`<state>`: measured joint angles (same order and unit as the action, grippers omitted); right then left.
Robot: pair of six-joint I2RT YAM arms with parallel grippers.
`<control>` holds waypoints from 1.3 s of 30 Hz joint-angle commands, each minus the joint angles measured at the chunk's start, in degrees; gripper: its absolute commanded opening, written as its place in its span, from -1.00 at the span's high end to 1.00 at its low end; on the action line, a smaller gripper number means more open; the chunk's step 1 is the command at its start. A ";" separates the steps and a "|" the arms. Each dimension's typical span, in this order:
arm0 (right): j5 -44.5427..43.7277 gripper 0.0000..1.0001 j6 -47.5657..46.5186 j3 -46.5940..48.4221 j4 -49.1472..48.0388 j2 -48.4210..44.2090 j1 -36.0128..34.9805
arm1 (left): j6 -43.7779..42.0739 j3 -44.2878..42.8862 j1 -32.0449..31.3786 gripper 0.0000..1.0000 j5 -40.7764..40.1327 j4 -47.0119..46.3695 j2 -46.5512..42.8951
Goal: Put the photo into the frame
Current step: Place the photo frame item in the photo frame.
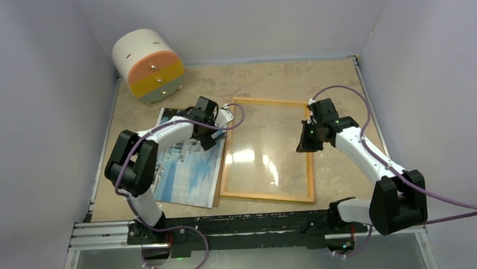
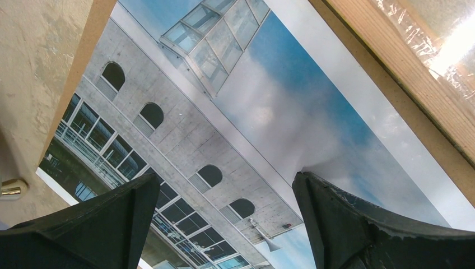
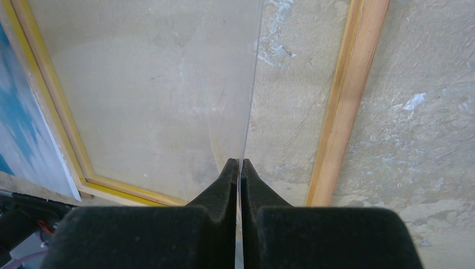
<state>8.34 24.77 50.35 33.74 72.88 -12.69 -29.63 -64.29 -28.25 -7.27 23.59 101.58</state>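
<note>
Setting: a beige, mottled stone-look table [image 1: 282, 77], boxed in by plain pale walls.

Item one, the photo [image 1: 192, 171]: a thin glossy rectangular print with a white border, showing a pale concrete building with arched windows against blue cloudy sky. We find it face up, left of centre, on a plain brown backing board [image 2: 87, 50], with its long axis running near to far.

The left gripper [image 2: 225, 185] hangs directly over the print's far end. Its dark jaws are spread wide and hold nothing. We judge this the nearer arm.

Item two, the frame [image 1: 271, 101]: a thin rectangular frame lying with its wood-coloured rim up and yellow showing at its inner edge. It sits just beside the print on the right, long axes roughly parallel, so the print must travel rightward.

The right gripper [image 3: 240, 165], fingers pressed together, pinches the edge of a thin clear sheet [image 3: 168, 84] that lies across the frame's opening.

Far left corner: a white drum [image 1: 148, 65] with orange, yellow and grey-green drawer fronts.
</note>
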 commanded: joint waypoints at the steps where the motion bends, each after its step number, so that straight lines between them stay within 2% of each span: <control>1: -2.62 1.00 -1.67 2.08 3.81 -0.87 0.23 | 0.00 -1.70 0.22 -1.00 0.65 0.14 0.14; 21: 0.43 1.00 -5.38 2.73 6.00 0.48 0.21 | 0.07 -2.50 0.21 -1.00 0.91 0.31 0.79; 33: 6.15 1.00 -1.92 4.01 1.58 -0.38 0.53 | 2.41 -1.19 0.02 -1.00 6.87 0.41 1.15; 39: 7.76 1.00 -0.20 2.06 -1.86 -1.48 1.13 | 2.91 -0.57 -0.31 -1.00 7.00 -0.18 2.11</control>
<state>13.15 23.18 52.03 35.57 73.01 -11.73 -28.05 -65.04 -28.27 -2.37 23.57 102.43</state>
